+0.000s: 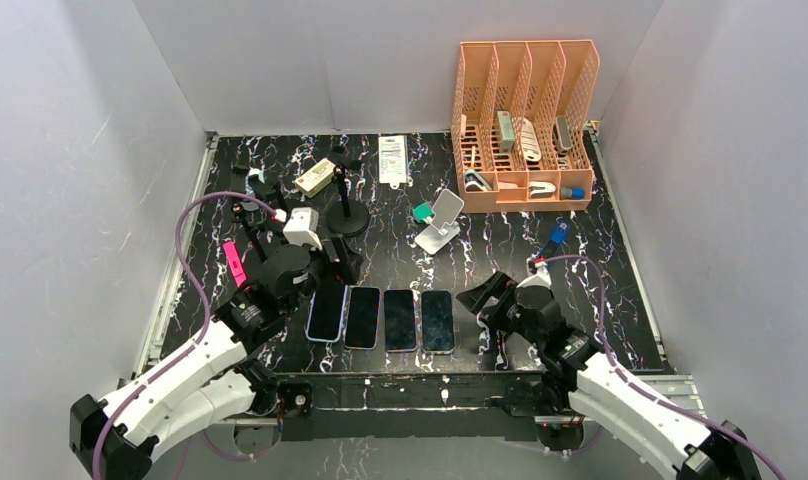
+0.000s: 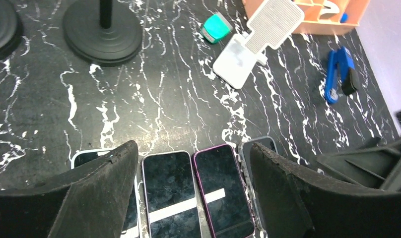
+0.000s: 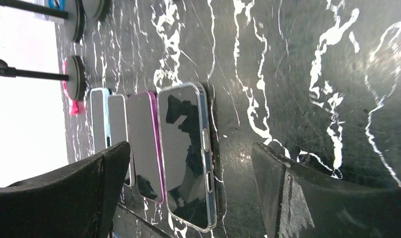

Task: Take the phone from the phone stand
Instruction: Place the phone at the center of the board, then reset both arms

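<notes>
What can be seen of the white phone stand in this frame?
The phone stand is white and looks like metal or hard plastic. It has a flat base plate and a back plate tilted rearward, whose face shows a fine grid texture. No phone rests on it. It stands on the black marbled table, around mid-table, in front of the orange organizer. A small teal object sits close on its left in the top view; whether they touch is unclear.
</notes>
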